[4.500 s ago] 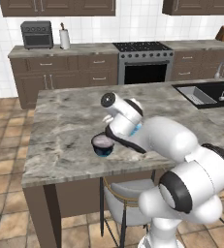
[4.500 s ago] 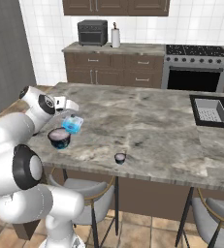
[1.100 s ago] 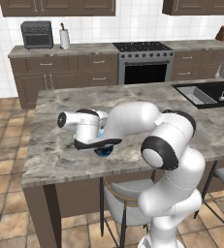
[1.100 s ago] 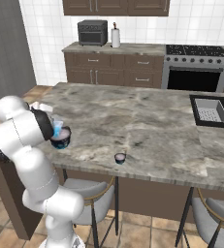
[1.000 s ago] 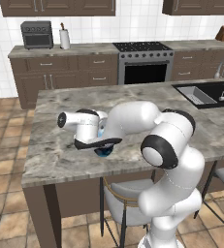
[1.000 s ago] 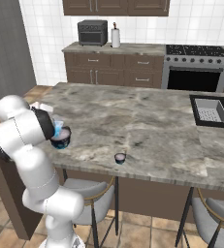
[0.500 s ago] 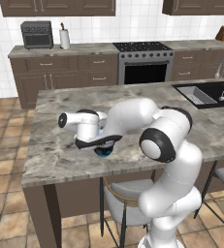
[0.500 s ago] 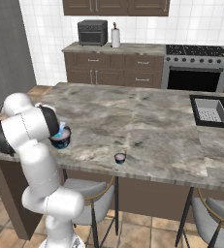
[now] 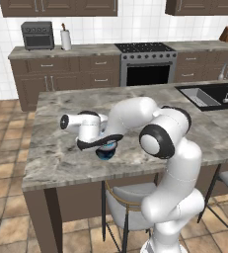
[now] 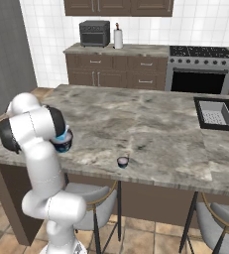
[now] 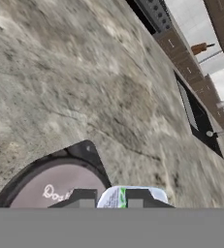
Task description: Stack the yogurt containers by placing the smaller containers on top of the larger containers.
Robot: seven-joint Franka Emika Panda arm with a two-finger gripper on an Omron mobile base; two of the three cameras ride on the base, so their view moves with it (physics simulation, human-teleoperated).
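The white arm folds low over the near left part of the grey marble tabletop (image 9: 66,163), its tool (image 11: 107,202) poised right above the wide dark navy yogurt cup (image 11: 45,186). In the hand view the two dark fingertips (image 11: 82,198) stand clamped on the light-blue yogurt cup (image 11: 130,196), whose pale rim with a green-printed label shows between them, just beside and partly over the navy cup's whitish-lavender top with its pale lettering. From the left base view the navy cup (image 9: 105,150) peeks out under the arm's dark wrist band, near the tabletop's front edge; whether the blue cup rests on it or hangs just above cannot be told. In the right base view the navy cup (image 10: 63,142) sits against the arm's elbow with a light-blue sliver (image 10: 64,134) at its top. The tiny dark yogurt cup (image 10: 122,161) with a pale top stands alone close to the front edge, well apart to the right of the other two. A black sink (image 10: 216,113) is set into the far right end of the tabletop, and a stove (image 9: 146,64) and toaster oven (image 9: 37,34) line the back wall.
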